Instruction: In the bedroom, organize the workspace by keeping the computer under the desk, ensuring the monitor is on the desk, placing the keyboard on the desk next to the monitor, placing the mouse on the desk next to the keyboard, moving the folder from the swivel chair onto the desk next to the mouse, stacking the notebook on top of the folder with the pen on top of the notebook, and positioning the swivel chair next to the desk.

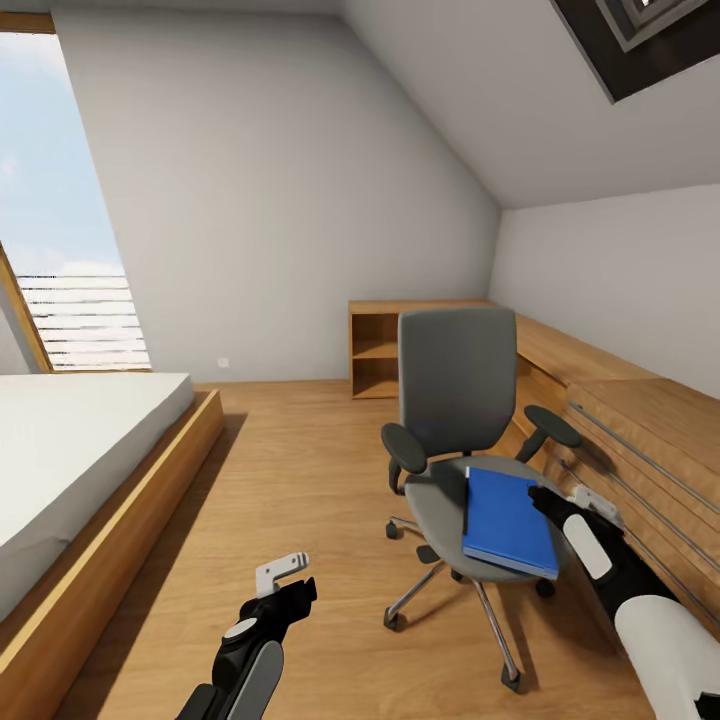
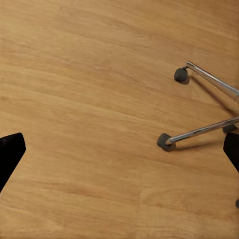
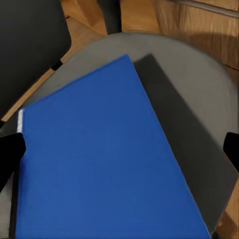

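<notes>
Here right gripper hovers beside blue folder on swivel chair

Daylight floods in through the slanted window, leaving the room bright and evenly lit. The swivel chair casts only a faint, soft shadow on the wooden floor. The blue folder throws a darker, sharp-edged shadow across the seat. The renders look slightly soft, with no glare.
</notes>
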